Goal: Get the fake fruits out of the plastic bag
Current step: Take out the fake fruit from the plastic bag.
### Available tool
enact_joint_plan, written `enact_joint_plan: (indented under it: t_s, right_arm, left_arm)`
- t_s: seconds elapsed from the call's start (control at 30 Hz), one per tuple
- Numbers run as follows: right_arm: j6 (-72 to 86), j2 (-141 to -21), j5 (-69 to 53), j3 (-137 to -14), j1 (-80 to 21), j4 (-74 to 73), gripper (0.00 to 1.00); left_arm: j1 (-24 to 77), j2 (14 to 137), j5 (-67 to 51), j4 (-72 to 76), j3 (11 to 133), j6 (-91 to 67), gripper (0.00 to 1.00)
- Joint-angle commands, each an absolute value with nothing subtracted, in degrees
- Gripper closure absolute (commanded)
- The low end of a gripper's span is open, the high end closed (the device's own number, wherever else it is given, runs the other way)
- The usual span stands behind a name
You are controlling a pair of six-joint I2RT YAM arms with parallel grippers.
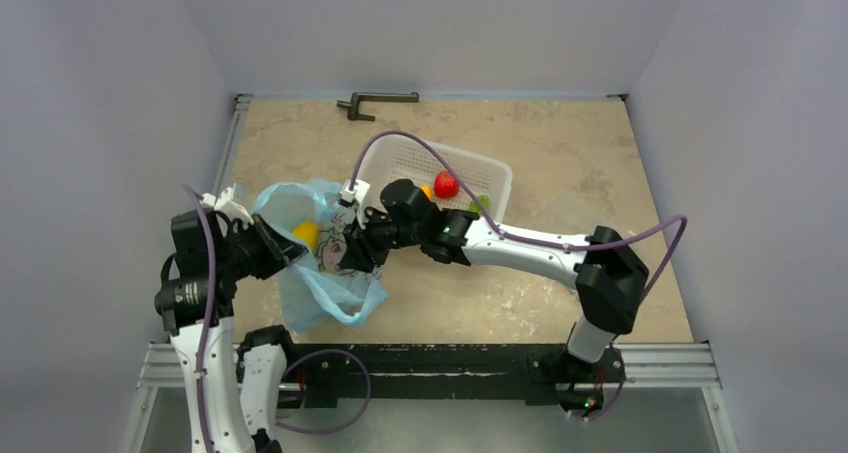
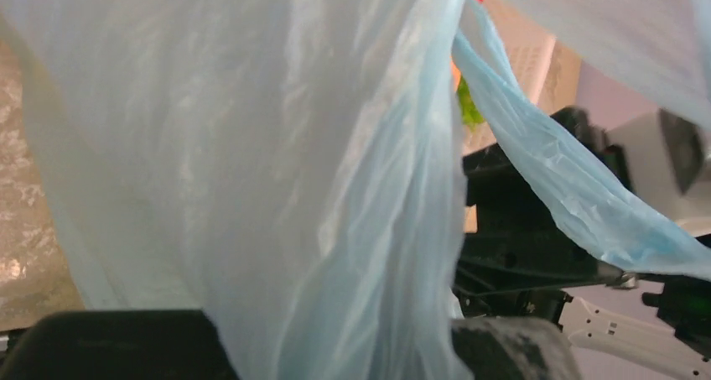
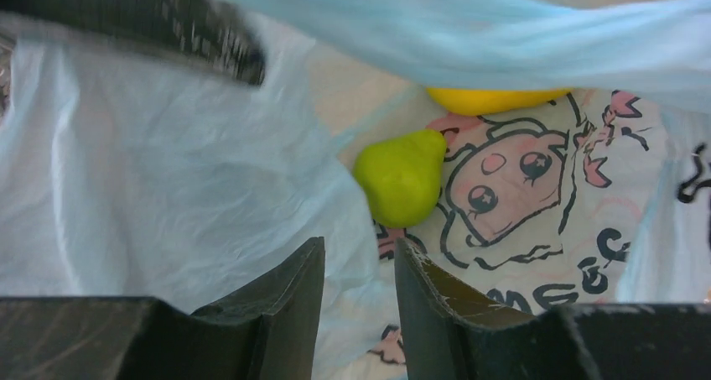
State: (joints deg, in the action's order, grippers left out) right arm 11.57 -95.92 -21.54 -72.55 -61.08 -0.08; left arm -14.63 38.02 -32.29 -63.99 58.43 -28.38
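Mostly crowded front-left: plastic bag [image 1: 335, 293] sags close to the surface's [image 1: 560, 173] near edge, white basket [image 1: 480, 173] just behind it; open surface far and right. Right fingers [image 3: 298, 288] inside the bag mouth, narrowly parted, gripping nothing; green fruit [image 3: 402, 177] and yellow fruit [image 3: 490, 100] just ahead. Left fingers [image 1: 272, 250] smothered in bag film, grip unreadable.

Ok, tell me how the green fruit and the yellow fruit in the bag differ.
The green fruit is pear-shaped and shows whole; the yellow fruit is mostly hidden under a fold of the plastic bag. The green one lies nearer the right gripper. Both lie inside the bag.
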Motion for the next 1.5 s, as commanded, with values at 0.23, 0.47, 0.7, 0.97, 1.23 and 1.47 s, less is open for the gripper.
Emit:
enact_joint_plan:
  t_s: [0.23,0.47,0.7,0.97,1.23,1.47]
  right_arm:
    - [9.6,-104.6,-16.1,-83.9,-63.3,-5.2,0.62]
    - [7.6,-108.1,-11.3,-85.6,-66.3,-4.4,0.58]
    - [9.3,-113.4,-3.7,-89.9,-67.7,-5.5,0.67]
    - [3.2,-119.3,-8.0,-95.7,-67.7,-10.7,0.57]
    - [-5.1,-119.8,-20.7,-95.3,-68.2,-12.7,0.37]
    - [-6.4,-121.3,-18.6,-93.9,-69.5,-12.2,0.23]
  left_arm:
    - [-15.0,28.9,-30.8,-70.0,44.0,-24.3,1.00]
    - [-15.0,28.2,-30.1,-69.9,43.7,-24.5,1.00]
    - [-15.0,27.2,-29.5,-69.6,43.4,-24.8,1.00]
    - [-15.0,26.2,-28.9,-68.0,43.3,-25.5,1.00]
    - [-15.1,25.1,-28.9,-66.6,42.9,-26.4,1.00]
    - [-15.1,24.4,-28.6,-66.7,42.8,-26.6,1.00]
